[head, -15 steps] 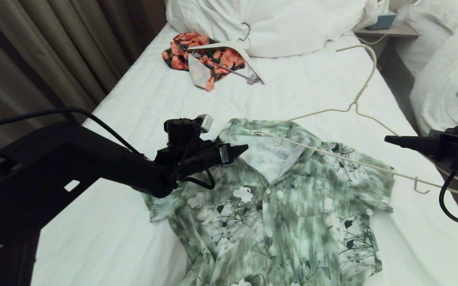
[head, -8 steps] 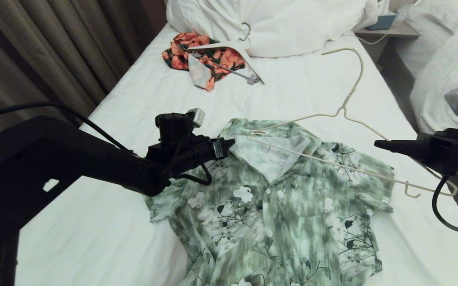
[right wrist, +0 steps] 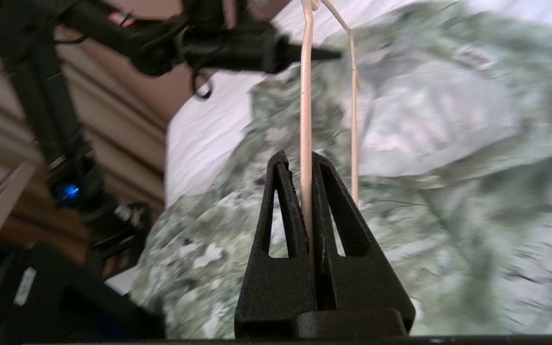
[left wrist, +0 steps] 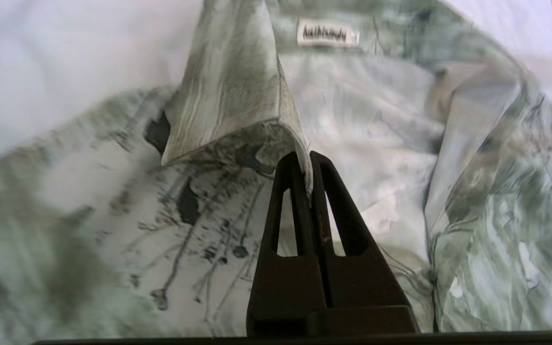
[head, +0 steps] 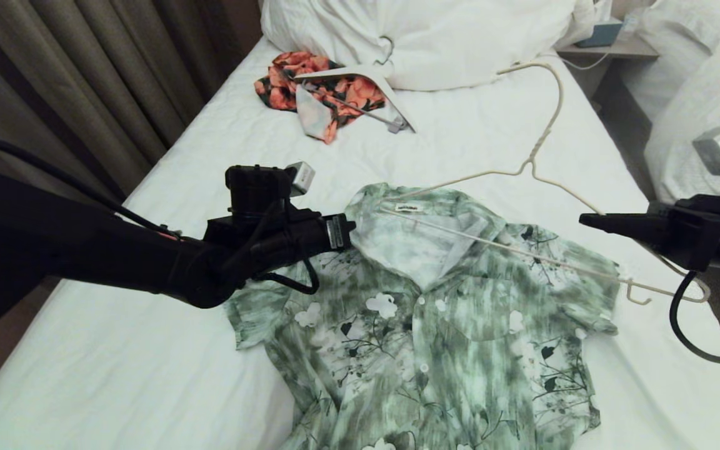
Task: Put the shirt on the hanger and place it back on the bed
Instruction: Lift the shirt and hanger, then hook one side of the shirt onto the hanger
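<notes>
The green-and-white floral shirt (head: 435, 325) lies front up on the bed (head: 147, 350), collar towards the pillow. My left gripper (head: 347, 232) comes in from the left and is shut on the shirt's front edge just below the collar (left wrist: 306, 160), lifting that fold. My right gripper (head: 585, 219), at the right, is shut on the cream wire hanger (head: 529, 164) by one sloping arm (right wrist: 306, 96). The hanger hangs tilted above the shirt. Its left end reaches the open neck by the label (left wrist: 326, 37); its right end sticks out past the sleeve.
An orange-and-black floral garment (head: 310, 81) with a thick white hanger (head: 369, 75) lies near the pillow and duvet (head: 447, 37). Curtains (head: 85, 81) run along the left side. A nightstand (head: 610, 44) and a second white bed (head: 697, 112) stand at the right.
My left gripper has shut on the shirt's edge by the collar and drawn back to the left. My right gripper has carried the hanger leftward, towards the neck opening.
</notes>
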Controlling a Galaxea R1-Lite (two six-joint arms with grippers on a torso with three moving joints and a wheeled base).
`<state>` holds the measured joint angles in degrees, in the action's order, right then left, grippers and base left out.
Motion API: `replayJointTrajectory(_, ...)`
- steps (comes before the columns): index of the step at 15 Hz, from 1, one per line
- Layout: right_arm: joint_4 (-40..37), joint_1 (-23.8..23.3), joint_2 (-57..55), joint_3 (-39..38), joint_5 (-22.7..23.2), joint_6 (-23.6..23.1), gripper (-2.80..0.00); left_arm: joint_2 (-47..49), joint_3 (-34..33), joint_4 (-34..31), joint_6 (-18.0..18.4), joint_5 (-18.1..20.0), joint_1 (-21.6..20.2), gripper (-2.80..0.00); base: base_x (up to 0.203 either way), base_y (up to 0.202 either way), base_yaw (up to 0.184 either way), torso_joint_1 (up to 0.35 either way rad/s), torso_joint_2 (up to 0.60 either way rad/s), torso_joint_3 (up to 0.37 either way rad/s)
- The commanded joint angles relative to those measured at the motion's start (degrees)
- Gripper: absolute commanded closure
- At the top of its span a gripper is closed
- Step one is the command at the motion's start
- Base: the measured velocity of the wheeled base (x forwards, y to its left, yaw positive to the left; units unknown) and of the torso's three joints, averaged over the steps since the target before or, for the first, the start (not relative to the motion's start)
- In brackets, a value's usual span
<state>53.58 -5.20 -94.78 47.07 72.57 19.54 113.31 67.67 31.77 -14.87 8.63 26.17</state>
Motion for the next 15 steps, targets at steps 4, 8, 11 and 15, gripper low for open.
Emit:
replayJointTrajectory(4, 0.23, -0.19, -1.19, -0.06, 0.29, 0.23, 0.0, -4.75, -0.42, -0.43, 0.18, -1.95, 1.02, 0.0, 0.0, 0.0, 0.0, 0.0, 0.0, 0.0)
replayJointTrajectory(8, 0.29, 2.62, -2.93, 0.31, 0.23, 0.15, 0.0, -12.75, 0.84, -9.86, 0.36, -2.37, 4.87, 0.0, 0.0, 0.0, 0.0, 0.0, 0.0, 0.0)
replayJointTrajectory(11, 0.13, 4.91, -3.58, 1.45, 0.11, 0.56, 0.0, -15.61, 3.89, -18.04, 0.4, -6.0, 10.71, 0.0, 0.0, 0.0, 0.0, 0.0, 0.0, 0.0)
replayJointTrajectory(15, 0.12, 8.3, -3.66, 3.44, -0.5, 3.1, 0.0, -16.75, 5.96, -19.04, 0.68, -9.08, 16.77, 0.0, 0.0, 0.0, 0.0, 0.0, 0.0, 0.0)
